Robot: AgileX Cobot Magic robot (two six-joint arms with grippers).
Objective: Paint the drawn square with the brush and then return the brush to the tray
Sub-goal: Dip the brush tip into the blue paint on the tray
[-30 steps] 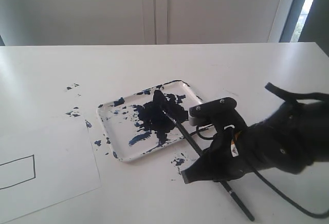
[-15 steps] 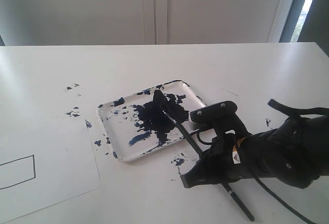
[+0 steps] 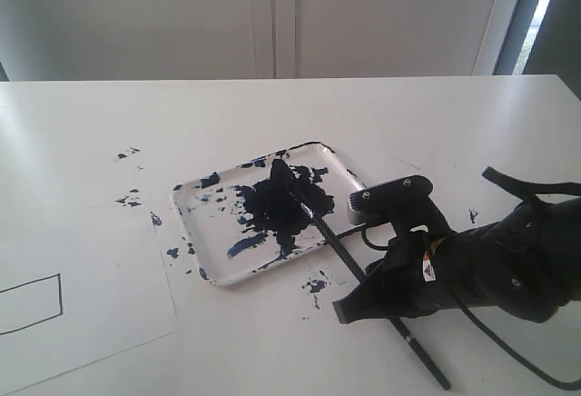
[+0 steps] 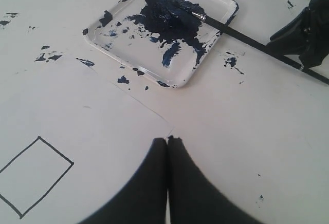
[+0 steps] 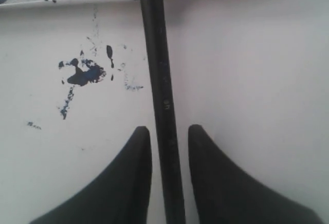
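Since the drawn square (image 3: 30, 303) on the sheet of paper (image 3: 91, 278) at the far left shows only its thin outline and a plain white inside, the painting has not begun, and the step in hand looks to be the pick-up of the brush. High above the worktop, out of the exterior view, the left hand (image 4: 167, 142) is held with its fingers pressed together and nothing between them. Further right the tray (image 3: 207, 228) sits on the worktop (image 3: 408, 123), and the brush (image 3: 340, 251) lies with its tip in the dark paint patch and its shaft crossing the rim down onto the worktop. At the right, the right hand (image 5: 168, 128) is low over that shaft with one finger on each side and a narrow gap showing at both, so it is released and straddling, not gripping. The next move probably calls for closing squarely on the thin shaft, then lifting it clear of the rim before carrying the loaded tip across to the square.
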